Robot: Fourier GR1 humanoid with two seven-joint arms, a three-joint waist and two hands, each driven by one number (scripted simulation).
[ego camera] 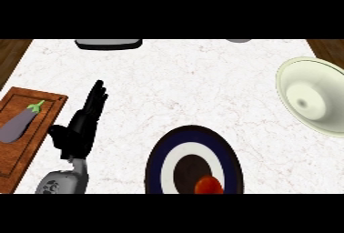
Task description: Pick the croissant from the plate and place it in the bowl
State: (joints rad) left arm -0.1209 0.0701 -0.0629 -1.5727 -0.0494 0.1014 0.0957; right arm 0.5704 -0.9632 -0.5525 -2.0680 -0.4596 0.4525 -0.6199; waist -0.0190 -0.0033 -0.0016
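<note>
A round plate (160, 159) with dark blue, white and brown rings sits at the lower middle of the counter. Near its middle lies a small orange-red item (209, 185), partly cut off by the view's lower edge; I cannot tell that it is a croissant. A cream bowl (316, 95) stands at the right edge, with nothing visible inside. My left hand (82, 123) rests at the lower left, fingers straight and pointing up, well left of the plate and holding nothing. My right hand does not show.
A wooden cutting board (20, 145) at the left edge carries a purple eggplant (19, 123). A dark tray-like object (107, 43) sits at the counter's far edge, and a grey object (238, 40) peeks in at the top right.
</note>
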